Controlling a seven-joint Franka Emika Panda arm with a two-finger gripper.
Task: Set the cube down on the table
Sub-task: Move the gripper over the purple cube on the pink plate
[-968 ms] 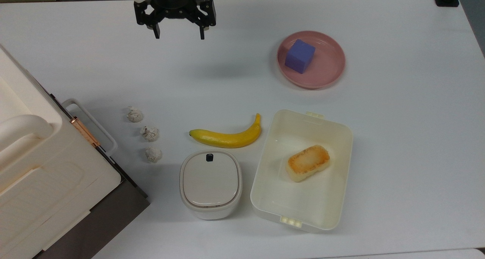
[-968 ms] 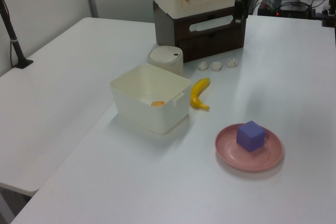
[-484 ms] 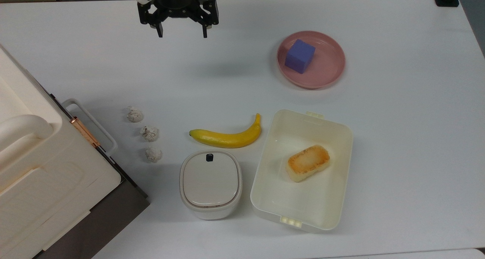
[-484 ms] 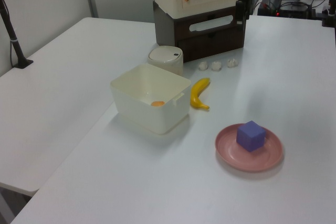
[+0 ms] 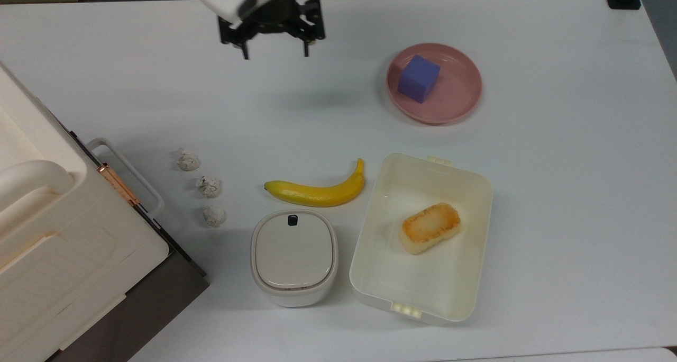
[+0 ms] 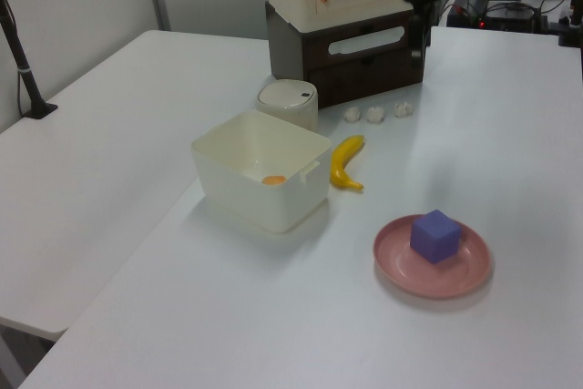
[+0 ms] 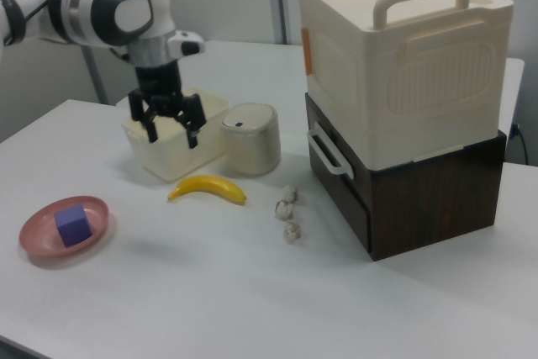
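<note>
Overhead, in the top view, the gripper (image 5: 275,53) hangs above the table (image 5: 555,166) with fingers spread wide, holding nothing, well to the top view's left of the cube (image 5: 418,78), which sits on the pink plate (image 5: 460,94). The left view shows the cube (image 6: 434,235) toward the plate's far side. The right view places the gripper (image 7: 173,136) in front of the tub, fingers apart.

Colour-wise it's pretty pastel: a matte blue-purple cube (image 5: 418,78) on a dusty pink plate (image 5: 459,97), all on a plain white table (image 5: 555,192). There's a bright yellow banana (image 5: 317,191), a cream tub (image 5: 476,277) holding a golden-brown toasted bread piece (image 5: 429,227), and a cream lidded pot (image 5: 294,256) with a small black mark. The gripper (image 5: 275,50) is black on a white arm, and the cream box (image 7: 403,65) sits on a dark wood-grain base (image 7: 420,199) near three little speckled white lumps (image 5: 200,188).
</note>
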